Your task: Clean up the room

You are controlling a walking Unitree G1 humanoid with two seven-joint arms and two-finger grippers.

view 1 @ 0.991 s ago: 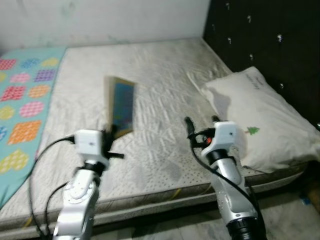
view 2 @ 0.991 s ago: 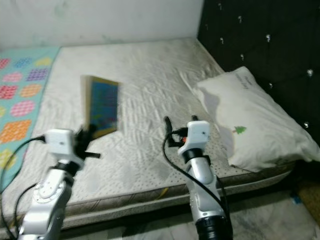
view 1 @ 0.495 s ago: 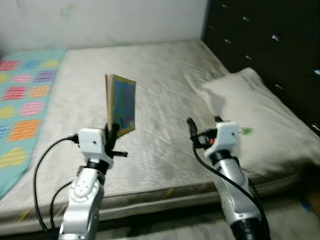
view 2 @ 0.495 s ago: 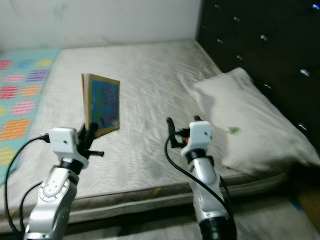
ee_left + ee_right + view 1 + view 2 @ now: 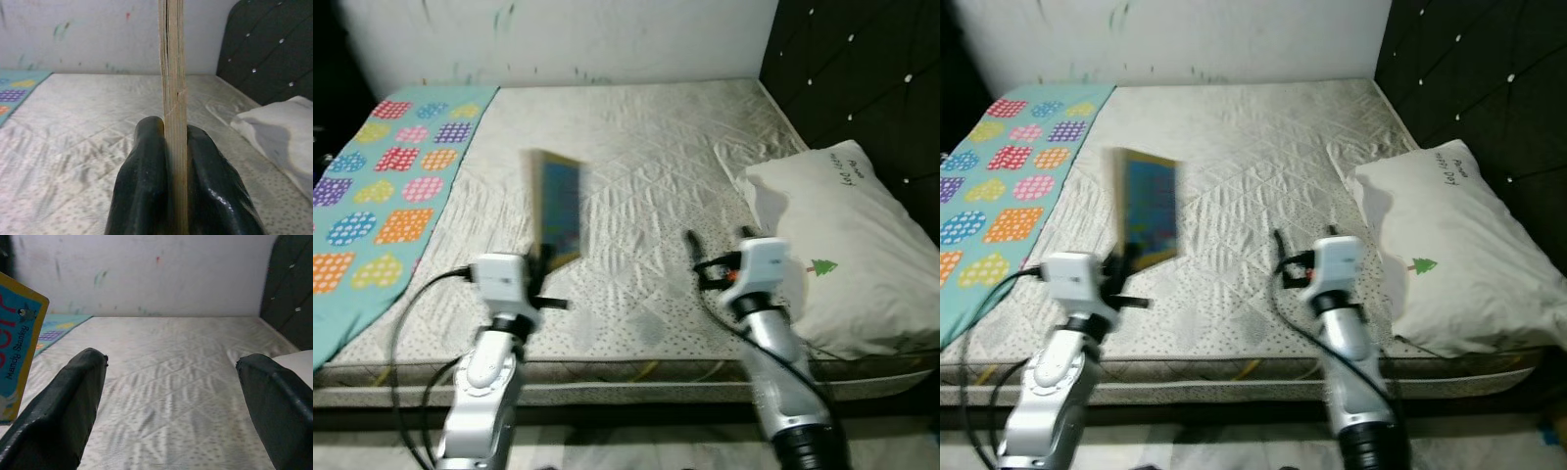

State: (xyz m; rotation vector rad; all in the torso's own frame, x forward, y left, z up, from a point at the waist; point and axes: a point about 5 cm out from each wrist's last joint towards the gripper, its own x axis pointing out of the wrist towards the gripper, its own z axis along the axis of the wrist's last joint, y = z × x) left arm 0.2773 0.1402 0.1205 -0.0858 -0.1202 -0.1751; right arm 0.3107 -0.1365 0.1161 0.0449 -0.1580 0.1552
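A thin book (image 5: 558,211) with a blue cover and yellow edge stands upright above the near part of the mattress (image 5: 636,137). My left gripper (image 5: 544,260) is shut on its lower edge. In the left wrist view the book's page edge (image 5: 172,58) rises from between the two black fingers (image 5: 144,161). My right gripper (image 5: 717,245) hovers open over the mattress, just left of the white pillow (image 5: 842,245), with nothing between its fingers (image 5: 73,396). The book cover (image 5: 19,333) also shows in the right wrist view.
A teal blanket (image 5: 382,186) with coloured patches covers the left side of the bed. A dark tufted headboard (image 5: 862,69) runs along the right and a white wall (image 5: 558,39) stands behind. The mattress front edge (image 5: 626,372) lies just below my arms.
The whole picture has shifted, so the camera has moved; more of the blanket shows now. The book stays upright in my left gripper and the right gripper stays open.
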